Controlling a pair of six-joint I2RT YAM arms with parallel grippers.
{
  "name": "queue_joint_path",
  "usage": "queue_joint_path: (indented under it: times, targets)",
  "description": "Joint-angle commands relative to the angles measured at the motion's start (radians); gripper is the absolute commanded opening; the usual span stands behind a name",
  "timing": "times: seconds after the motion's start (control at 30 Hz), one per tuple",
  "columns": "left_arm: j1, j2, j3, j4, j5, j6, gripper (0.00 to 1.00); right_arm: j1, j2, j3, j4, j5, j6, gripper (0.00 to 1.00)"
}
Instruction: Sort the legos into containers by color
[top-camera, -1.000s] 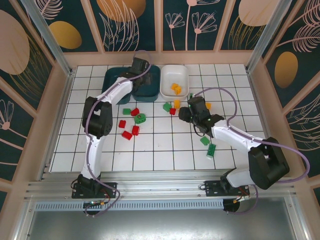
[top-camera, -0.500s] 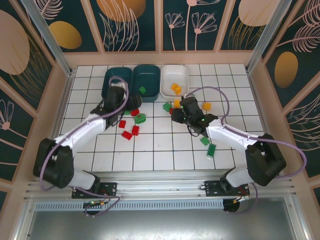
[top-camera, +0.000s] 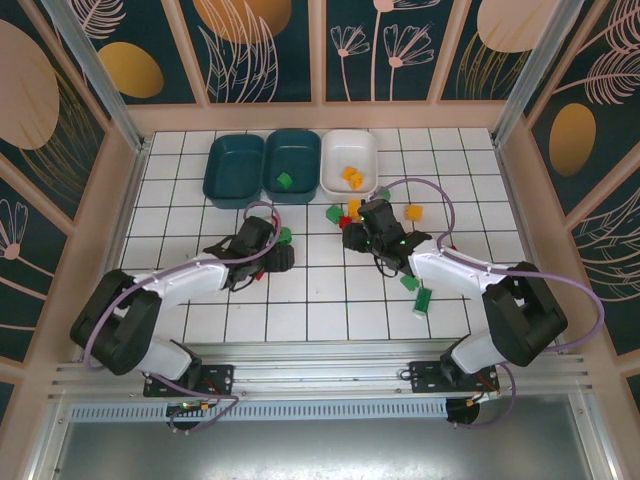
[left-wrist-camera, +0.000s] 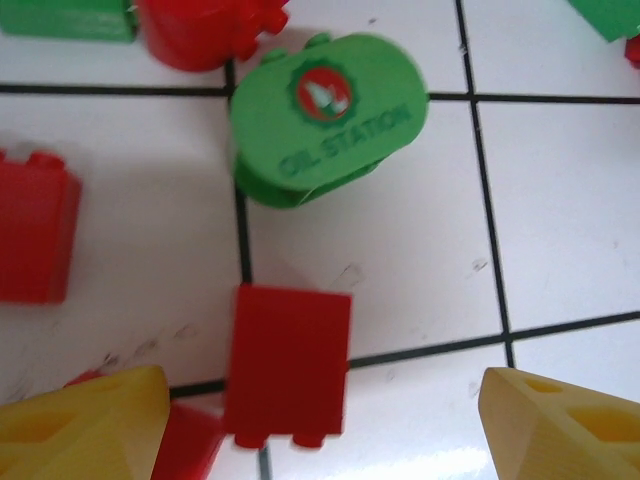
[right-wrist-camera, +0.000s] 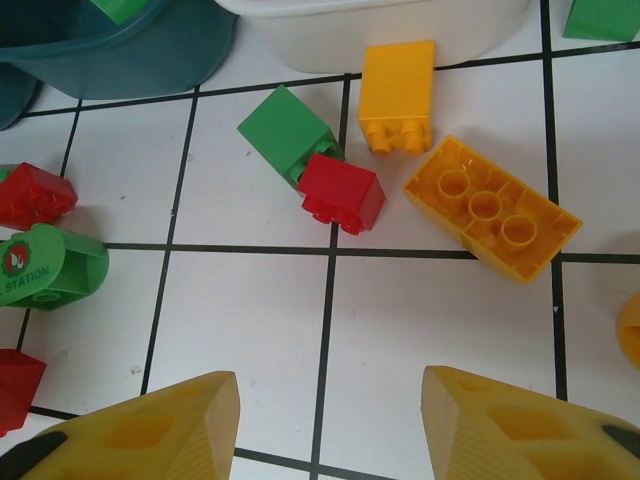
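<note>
My left gripper (top-camera: 277, 257) hangs open and low over the red legos left of centre. One red lego (left-wrist-camera: 288, 365) lies flat between its yellow fingers (left-wrist-camera: 85, 425), untouched. A green oval lego (left-wrist-camera: 330, 115) lies just beyond it. My right gripper (top-camera: 353, 236) is open over bare tile, with nothing between the fingers. Ahead of it lie a green lego (right-wrist-camera: 288, 135), a red lego (right-wrist-camera: 342, 192) and two orange legos (right-wrist-camera: 397, 92) (right-wrist-camera: 492, 208). The middle teal container (top-camera: 300, 150) holds a green lego (top-camera: 285, 181). The white container (top-camera: 362, 145) holds orange legos (top-camera: 351, 176). The left teal container (top-camera: 233, 168) holds nothing I can see.
More green legos (top-camera: 410, 282) (top-camera: 423, 300) lie right of centre near the right arm. An orange lego (top-camera: 413, 212) sits to the right of the right gripper. Further red legos (left-wrist-camera: 35, 240) (left-wrist-camera: 205, 30) crowd around the left gripper. Wooden walls (top-camera: 120, 190) ring the tiled floor.
My left arm has swung back from over the middle teal container and come down over the red legos; a green lego now lies in that container. My right gripper edged left.
</note>
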Motion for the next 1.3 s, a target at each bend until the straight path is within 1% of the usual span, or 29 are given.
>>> queue_joint_path:
  times: [0.0, 0.1, 0.23, 0.33, 0.47, 0.5, 0.67, 0.73, 0.83, 0.93, 1.0, 1.03, 1.1, 1.17, 1.23, 1.27]
  targets:
    - [-0.003, 0.067, 0.051, -0.012, -0.049, 0.039, 0.71, 0.007, -0.016, -0.012, 0.013, 0.029, 0.01, 0.52]
    - [-0.004, 0.108, 0.076, -0.05, -0.084, 0.054, 0.55, 0.006, -0.022, -0.012, 0.008, 0.039, 0.01, 0.51]
    - [-0.004, 0.13, 0.082, -0.074, -0.101, 0.079, 0.46, 0.006, -0.033, -0.01, 0.006, 0.042, 0.01, 0.51]
    - [-0.008, 0.156, 0.092, -0.075, -0.073, 0.077, 0.4, 0.004, -0.035, -0.002, -0.003, 0.049, 0.006, 0.51]
    - [-0.021, 0.177, 0.098, -0.074, -0.061, 0.079, 0.38, 0.0, -0.042, 0.002, -0.008, 0.053, 0.001, 0.51]
    - [-0.021, 0.179, 0.098, -0.072, -0.057, 0.081, 0.36, -0.001, -0.044, 0.003, -0.01, 0.055, -0.002, 0.51]
    - [-0.021, 0.185, 0.099, -0.067, -0.061, 0.078, 0.19, -0.007, -0.055, 0.002, -0.006, 0.058, -0.002, 0.51]
    - [-0.023, 0.157, 0.109, -0.069, -0.068, 0.071, 0.16, -0.008, -0.059, 0.002, -0.003, 0.059, -0.003, 0.51]
    - [-0.022, 0.096, 0.153, -0.088, -0.118, 0.069, 0.14, -0.014, -0.058, 0.01, 0.004, 0.054, -0.007, 0.51]
    - [-0.013, 0.052, 0.243, -0.116, -0.217, 0.082, 0.1, -0.022, -0.05, 0.025, 0.021, 0.046, -0.012, 0.51]
    - [0.032, 0.042, 0.334, -0.111, -0.259, 0.095, 0.08, -0.035, -0.036, 0.042, 0.036, 0.03, -0.012, 0.51]
    - [0.064, 0.046, 0.367, -0.099, -0.258, 0.103, 0.08, -0.043, -0.029, 0.051, 0.044, 0.025, -0.011, 0.51]
    - [0.164, 0.083, 0.447, -0.084, -0.254, 0.108, 0.06, -0.059, -0.004, 0.07, 0.063, 0.007, -0.013, 0.51]
    - [0.263, 0.148, 0.531, -0.098, -0.224, 0.093, 0.03, -0.072, 0.028, 0.091, 0.08, -0.011, -0.013, 0.51]
    - [0.33, 0.209, 0.583, -0.079, -0.195, 0.077, 0.04, -0.066, 0.086, 0.135, 0.083, -0.061, -0.034, 0.51]
    - [0.365, 0.261, 0.616, -0.075, -0.167, 0.066, 0.06, -0.051, 0.122, 0.166, 0.08, -0.089, -0.06, 0.52]
